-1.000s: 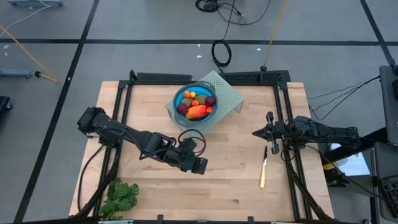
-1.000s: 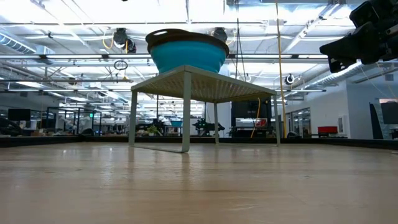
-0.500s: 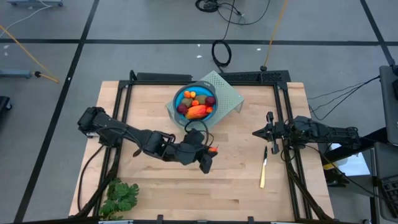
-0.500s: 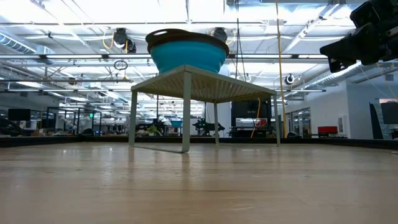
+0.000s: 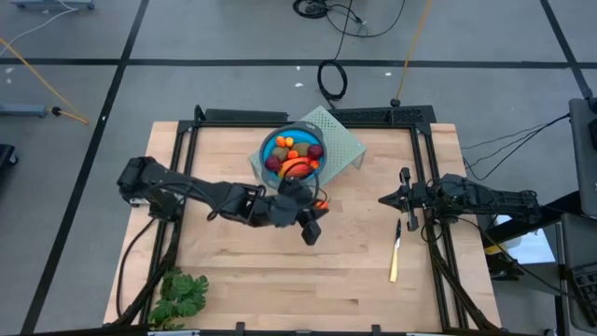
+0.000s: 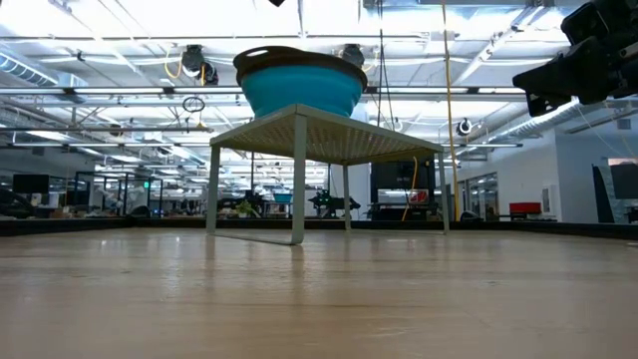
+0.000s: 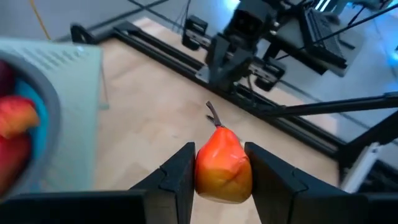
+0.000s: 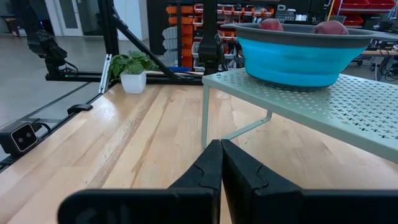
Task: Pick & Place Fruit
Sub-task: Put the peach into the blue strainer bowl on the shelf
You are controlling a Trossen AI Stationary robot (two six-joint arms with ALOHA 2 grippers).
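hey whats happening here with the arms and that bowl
The left tool is shut on a small orange-red pear-shaped toy fruit and holds it above the table, just beside the blue bowl. The bowl sits on a pale green perforated stand and already holds several fruit pieces. The right tool is shut and empty, waiting at the table's right side near the yellow-handled knife. A green leafy plant stands in a pot at the near left corner.

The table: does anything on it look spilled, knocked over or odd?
Nothing stands out. The blue bowl sits level on its green rack, fruit inside. The left gripper holds an orange-red pear beside it. The knife lies flat and the leafy plant stands in its white pot on the wooden table.
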